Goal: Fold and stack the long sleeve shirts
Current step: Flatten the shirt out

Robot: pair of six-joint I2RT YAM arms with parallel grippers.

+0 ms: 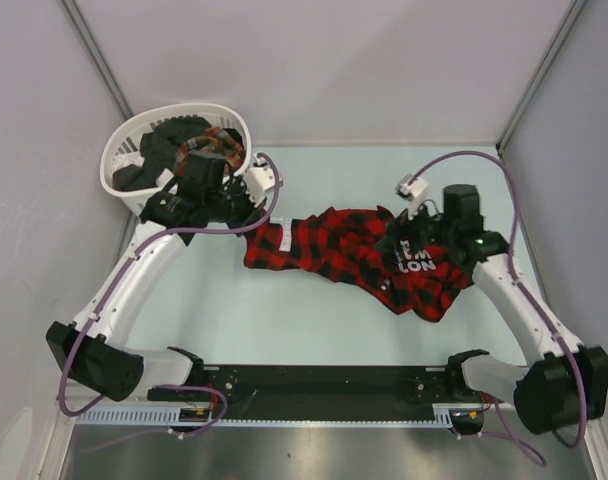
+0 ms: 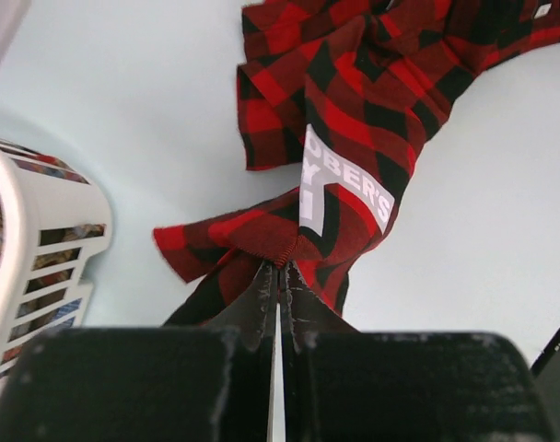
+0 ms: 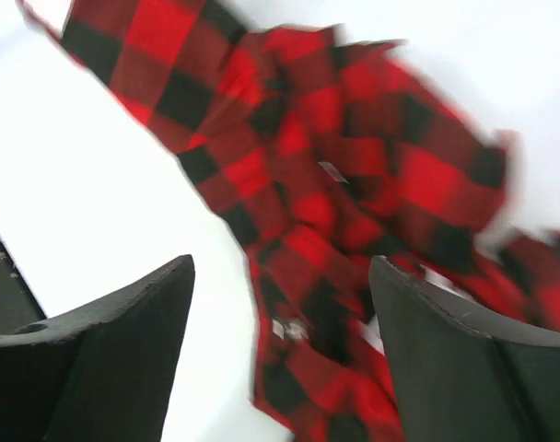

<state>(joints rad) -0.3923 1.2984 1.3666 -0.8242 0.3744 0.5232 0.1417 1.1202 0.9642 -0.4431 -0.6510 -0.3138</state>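
A long sleeve shirt point(image 1: 334, 245) in large red-and-black checks lies crumpled across the middle of the pale table, with a white lettered patch point(image 2: 349, 184) showing. My left gripper point(image 1: 252, 218) is at the shirt's left end. In the left wrist view its jaws point(image 2: 280, 267) are shut on a ribbed red edge of the cloth. My right gripper point(image 1: 406, 250) hangs over the shirt's right part. Its fingers point(image 3: 280, 267) stand wide apart above the checked cloth point(image 3: 354, 175), holding nothing. That view is blurred.
A white slatted basket point(image 1: 124, 150) stands at the back left, close behind my left wrist, with dark clothes and a finer plaid cloth point(image 1: 206, 140) inside. Its wall point(image 2: 50, 212) shows at the left of the left wrist view. Grey walls enclose the table on three sides.
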